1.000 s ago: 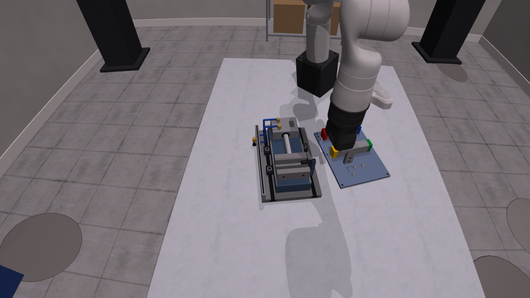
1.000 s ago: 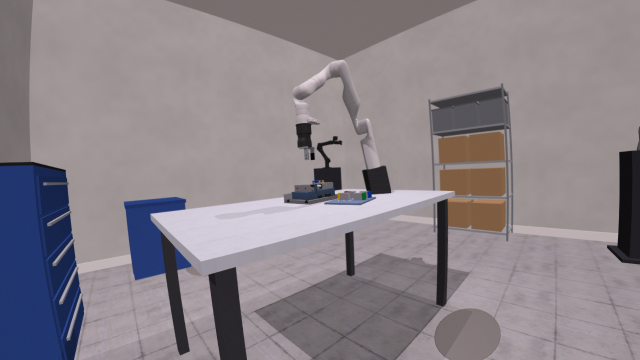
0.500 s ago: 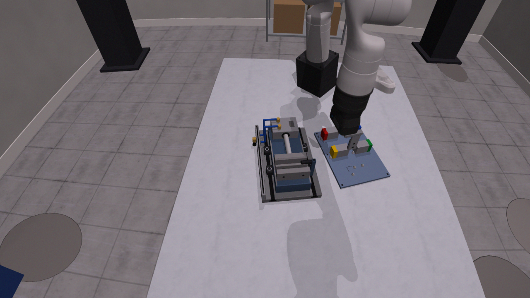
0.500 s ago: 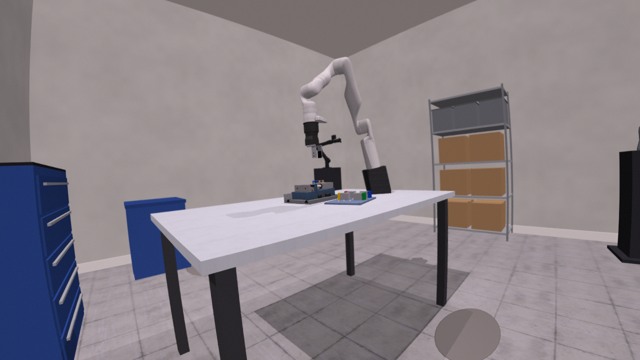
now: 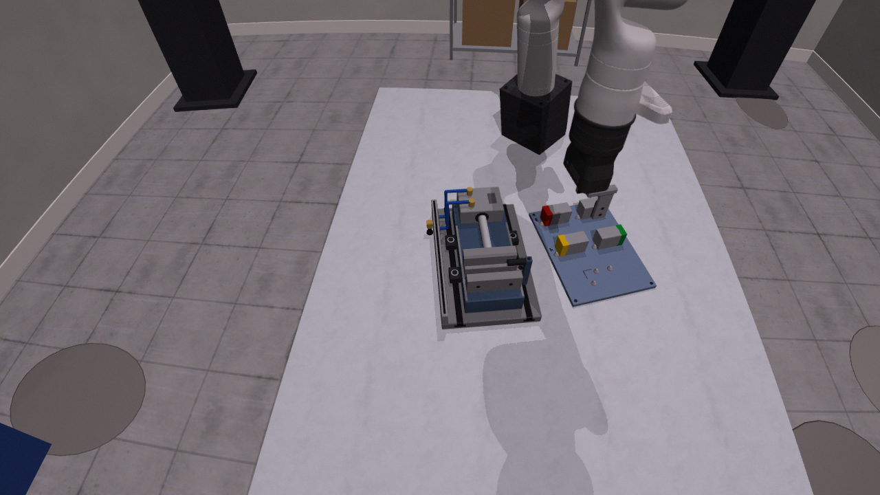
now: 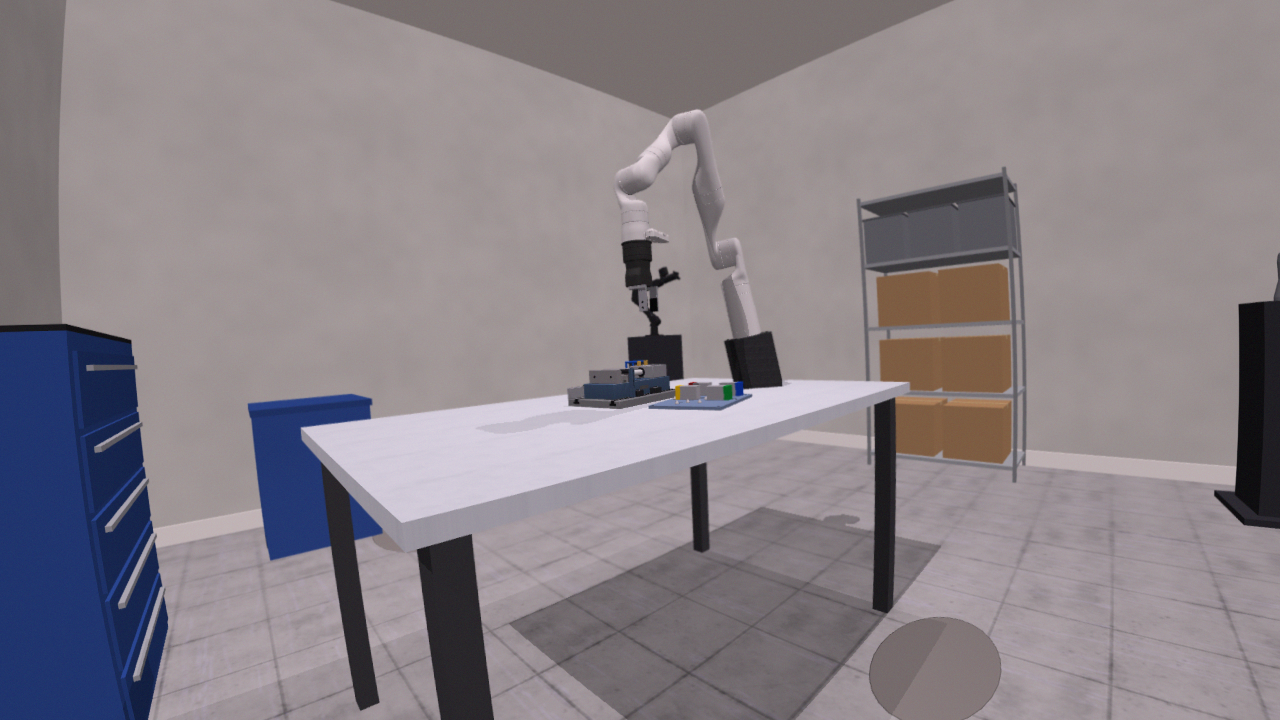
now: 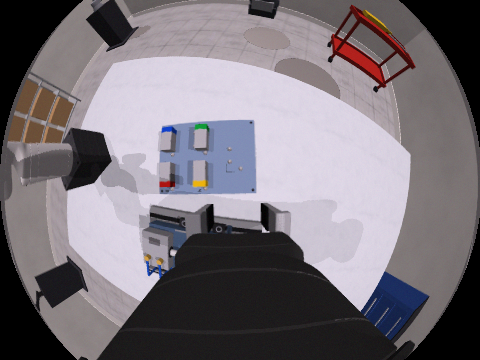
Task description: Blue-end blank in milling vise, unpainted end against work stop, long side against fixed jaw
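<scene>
The blank with the blue end (image 7: 167, 139) (image 6: 737, 387) lies on the blue plate (image 5: 615, 278) (image 7: 242, 140) (image 6: 691, 404) at its far corner, next to the robot base. In the top view my fingers hide most of it. My gripper (image 5: 592, 207) (image 6: 645, 295) (image 7: 237, 213) is open and empty. It hangs well above the gap between the vise and the plate. The milling vise (image 5: 492, 282) (image 6: 622, 383) (image 7: 159, 242) stands beside the plate with its jaws apart and nothing between them. Its blue hoses (image 5: 454, 195) are at the far end, and the short black work stop (image 5: 515, 262) is on the plate side.
Three other blanks lie on the plate: red-ended (image 5: 555, 213) (image 7: 167, 176), yellow-ended (image 5: 570, 243) (image 7: 199, 175) and green-ended (image 5: 610, 235) (image 7: 200, 136). The robot's black base (image 5: 532, 117) stands behind the plate. The white table (image 5: 399, 369) runs on towards the camera.
</scene>
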Controlling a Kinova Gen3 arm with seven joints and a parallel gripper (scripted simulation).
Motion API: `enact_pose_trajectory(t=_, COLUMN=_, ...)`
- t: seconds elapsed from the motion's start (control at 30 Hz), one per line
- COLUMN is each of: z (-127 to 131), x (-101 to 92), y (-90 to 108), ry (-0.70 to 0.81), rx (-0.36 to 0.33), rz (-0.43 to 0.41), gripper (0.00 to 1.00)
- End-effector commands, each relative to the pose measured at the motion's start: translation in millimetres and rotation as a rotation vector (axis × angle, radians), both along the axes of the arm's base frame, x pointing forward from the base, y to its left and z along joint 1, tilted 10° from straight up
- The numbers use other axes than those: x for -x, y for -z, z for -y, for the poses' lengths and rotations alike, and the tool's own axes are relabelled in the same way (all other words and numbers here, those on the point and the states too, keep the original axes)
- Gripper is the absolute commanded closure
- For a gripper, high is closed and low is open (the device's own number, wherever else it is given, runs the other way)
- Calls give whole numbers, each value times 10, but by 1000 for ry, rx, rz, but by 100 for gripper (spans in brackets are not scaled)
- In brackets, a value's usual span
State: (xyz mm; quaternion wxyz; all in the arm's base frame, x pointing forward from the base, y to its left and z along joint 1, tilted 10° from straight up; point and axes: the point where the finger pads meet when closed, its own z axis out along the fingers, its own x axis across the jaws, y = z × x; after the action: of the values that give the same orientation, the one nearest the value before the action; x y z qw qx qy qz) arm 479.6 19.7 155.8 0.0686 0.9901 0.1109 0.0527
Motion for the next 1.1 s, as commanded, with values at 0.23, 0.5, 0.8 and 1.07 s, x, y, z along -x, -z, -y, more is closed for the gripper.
enact_pose_trajectory(t=0.23, z=-124, x=228, y=-52, ry=-2, rx=0, rz=8, gripper=0)
enact_pose_trajectory(t=0.5, z=-231, x=432, y=-91, ry=-4, rx=1, rz=14, gripper=0)
enact_pose_trajectory(t=0.8, z=-314, x=637, y=-99, ry=-2, rx=1, rz=8, gripper=0)
enact_pose_trajectory(t=1.07, z=-425, x=837, y=-145, ry=-4, rx=1, rz=14, gripper=0)
